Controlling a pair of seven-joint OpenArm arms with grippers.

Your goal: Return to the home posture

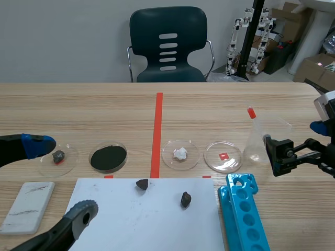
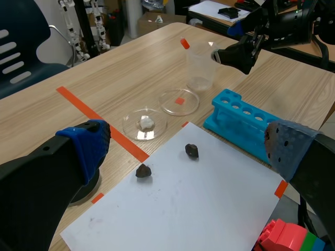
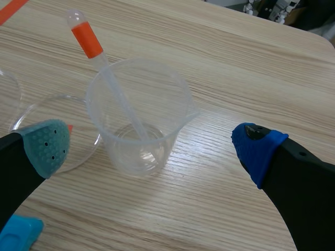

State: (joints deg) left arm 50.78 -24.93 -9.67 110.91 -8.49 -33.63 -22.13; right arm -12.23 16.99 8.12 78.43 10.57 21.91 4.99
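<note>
Fig.: Your L gripper gapes wide, empty, over the table's near edge. R gripper, also wide and empty, flanks the beaker w/ pipette nr right edge. Nothing's held, so both arms look free to go home.

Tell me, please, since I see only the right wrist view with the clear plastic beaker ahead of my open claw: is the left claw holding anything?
Observer: No, the left claw is open and holds nothing.
Operator: Thank you. What lies ahead of it?
Observer: A white paper sheet with two small dark stones resting on it, apart from each other.
Operator: And farther along the table, toward that claw?
Observer: A shallow clear round dish filled with black powder stands just beyond the sheet.
</note>
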